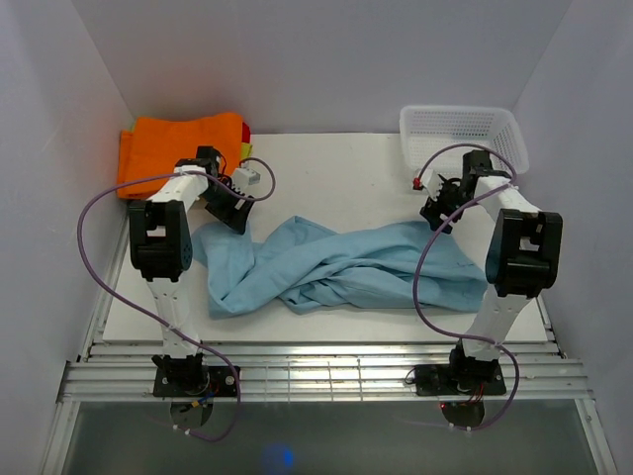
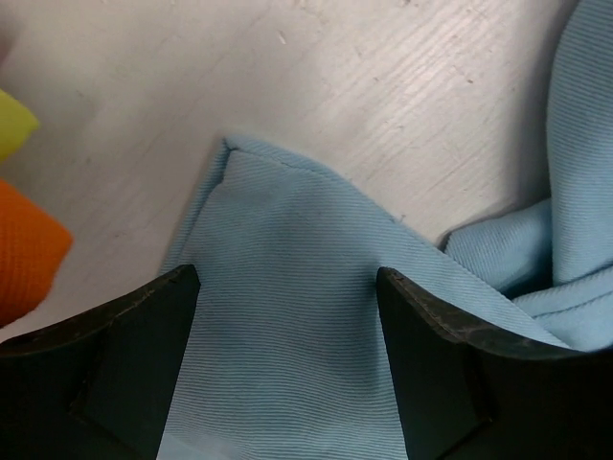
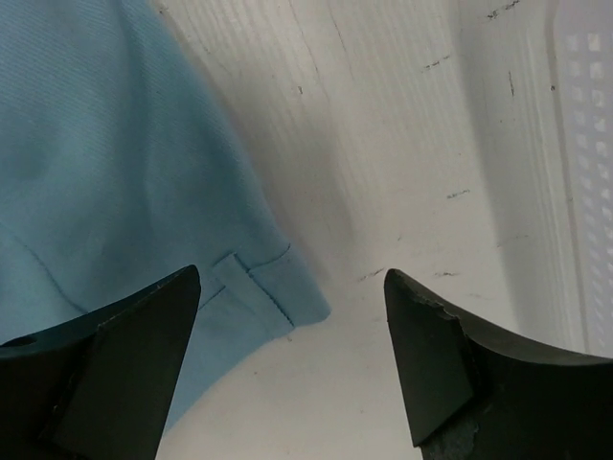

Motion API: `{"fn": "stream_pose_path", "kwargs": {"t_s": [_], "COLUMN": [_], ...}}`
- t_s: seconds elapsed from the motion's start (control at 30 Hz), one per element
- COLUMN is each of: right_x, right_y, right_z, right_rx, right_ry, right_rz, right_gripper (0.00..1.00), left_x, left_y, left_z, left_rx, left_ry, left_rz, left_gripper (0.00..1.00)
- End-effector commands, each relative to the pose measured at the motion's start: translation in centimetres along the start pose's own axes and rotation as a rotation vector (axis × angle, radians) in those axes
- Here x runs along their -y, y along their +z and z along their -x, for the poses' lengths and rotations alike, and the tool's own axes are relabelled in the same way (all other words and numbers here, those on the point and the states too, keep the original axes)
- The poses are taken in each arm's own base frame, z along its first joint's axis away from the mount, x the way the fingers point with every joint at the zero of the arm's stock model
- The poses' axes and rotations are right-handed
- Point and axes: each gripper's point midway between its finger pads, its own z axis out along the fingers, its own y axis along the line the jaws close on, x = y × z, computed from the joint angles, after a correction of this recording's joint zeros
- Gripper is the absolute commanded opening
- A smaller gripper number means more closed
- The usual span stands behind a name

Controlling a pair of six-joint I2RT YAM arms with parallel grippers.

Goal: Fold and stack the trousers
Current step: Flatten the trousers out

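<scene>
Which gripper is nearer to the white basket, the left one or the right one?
Right. The right gripper is just on the near side of the white basket, open over the trousers. The left gripper is far across the table, beside the orange garment.

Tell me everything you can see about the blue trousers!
The trousers are light sky-blue, thin, soft-looking plain cloth. They lie crumpled and unfolded across the white table. The left gripper hangs open over one corner; the right gripper hangs open by a stitched hem corner. Neither grips them.

Sky-blue trousers (image 1: 336, 267), crumpled and unfolded across the table's middle
</scene>
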Motion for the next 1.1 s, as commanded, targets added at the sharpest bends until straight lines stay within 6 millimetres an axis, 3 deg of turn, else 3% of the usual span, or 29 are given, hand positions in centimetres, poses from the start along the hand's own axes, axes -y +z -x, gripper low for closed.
{"fn": "stream_pose_path", "kwargs": {"t_s": [0.0,0.13,0.17,0.23,0.27,0.37,0.47,0.5,0.53,0.57,0.6,0.63,0.7,0.73,0.8,0.93,0.97,1.03,1.07], "right_x": [0.8,-1.4,-1.8,-2.6,-2.6,-2.5,-1.5,-0.9,-0.7,-0.5,0.3,0.7,1.1,1.4,1.4,0.8,0.5,0.4,0.2], "right_y": [1.9,3.4,3.7,3.8,3.7,2.6,-0.1,-1.8,-3.0,-4.0,-6.2,-7.6,-10.5,-11.7,-14.1,-17.4,-18.8,-20.7,-21.3], "right_z": [-1.1,-2.5,-2.7,-3.2,-3.4,-3.7,-2.9,-2.1,-2.3,-1.9,-0.9,-1.2,-0.3,-0.8,-0.9,-1.4,-0.9,-1.5,-1.3], "right_rx": [-0.039,-0.093,-0.101,-0.115,-0.124,-0.132,-0.103,-0.083,-0.076,-0.055,-0.026,-0.015,0.026,0.029,0.046,0.060,0.081,0.089,0.112], "right_ry": [-0.032,-0.094,-0.102,-0.103,-0.097,-0.068,-0.058,-0.058,-0.037,-0.029,-0.030,-0.011,-0.014,-0.003,0.002,0.010,0.003,0.022,0.030], "right_rz": [-0.031,0.003,0.008,0.018,0.015,-0.015,-0.076,-0.116,-0.131,-0.147,-0.200,-0.229,-0.290,-0.319,-0.375,-0.462,-0.496,-0.550,-0.564], "right_gripper": [0.83,0.74,0.57,0.42,0.31,0.08,0.08,0.08,0.08,0.08,0.08,0.08,0.08,0.08,0.08,0.08,0.08,0.08,0.08], "left_x": [-1.5,-1.1,-1.0,-0.7,-0.7,-0.6,-0.4,-0.5,-1.0,-0.9,-1.3,-1.5,0.0,0.7,2.3,3.3,3.5,3.7,4.5], "left_y": [-1.6,-0.3,0.0,0.7,0.3,0.4,-0.1,-1.5,-2.5,-3.4,-6.2,-7.7,-9.6,-12.4,-15.5,-19.8,-22.4,-25.0,-27.4], "left_z": [1.6,0.8,0.5,-0.3,-0.4,-1.7,-2.8,-2.2,-2.4,-2.2,-1.8,-2.0,-1.9,-1.2,-0.9,-1.3,-1.3,-1.6,-1.6], "left_rx": [0.051,0.028,0.021,0.013,0.024,0.022,0.043,0.080,0.102,0.131,0.195,0.233,0.285,0.351,0.434,0.528,0.587,0.660,0.721], "left_ry": [0.019,-0.002,-0.008,-0.032,-0.040,-0.075,-0.131,-0.145,-0.183,-0.233,-0.264,-0.293,-0.297,-0.274,-0.265,-0.343,-0.358,-0.413,-0.418], "left_rz": [0.089,0.079,0.077,0.090,0.108,0.153,0.179,0.202,0.216,0.220,0.246,0.253,0.239,0.277,0.321,0.414,0.483,0.542,0.592], "left_gripper": [0.86,0.81,0.77,0.66,0.59,0.47,0.25,0.05,0.00,0.00,0.00,0.00,0.00,0.00,0.00,0.00,0.00,0.00,0.00]}}
